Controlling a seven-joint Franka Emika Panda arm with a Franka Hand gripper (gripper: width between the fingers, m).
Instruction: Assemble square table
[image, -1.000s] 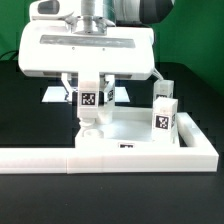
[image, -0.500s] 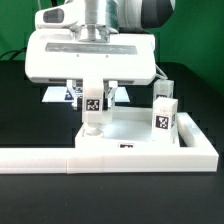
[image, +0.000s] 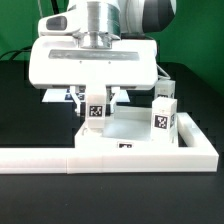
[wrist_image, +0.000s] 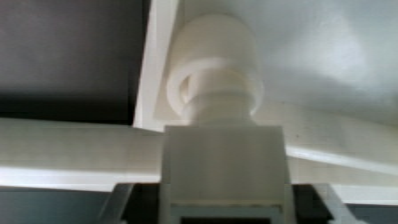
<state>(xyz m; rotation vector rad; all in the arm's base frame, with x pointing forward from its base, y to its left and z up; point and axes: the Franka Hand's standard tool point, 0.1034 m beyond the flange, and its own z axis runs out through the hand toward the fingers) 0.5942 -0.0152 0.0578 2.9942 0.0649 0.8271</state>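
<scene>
Risk: cross-threading or jamming was judged the main hazard; a leg held slightly off vertical while being driven into the tabletop would cause it.
Risk 2: slip of the leg inside the grip was judged possible if torque was put through smooth white plastic.
Risk 3: the tabletop could be pushed along the table by sideways load; only the L-shaped rail (image: 60, 158) was seen bracing it at the front.
Arm pose: the wrist was held above the tabletop, pointing down at a tilt, with the wide white hand body hiding most of the scene behind it.
Gripper (image: 95, 108): partly closed, clamped on the tagged leg (image: 95, 110); fingers were seen on either side of the leg's block in the exterior view.
Leg seat: the rounded lower end of the held leg (wrist_image: 214, 75) was seen at the tabletop's near corner on the exterior view's left; whether it was fully seated could not be told.
Tabletop (image: 135, 135): lying flat, rim up, just behind the rail.
Second leg (image: 163, 115): standing upright at the tabletop's corner on the exterior view's right, well apart from the gripper.
</scene>
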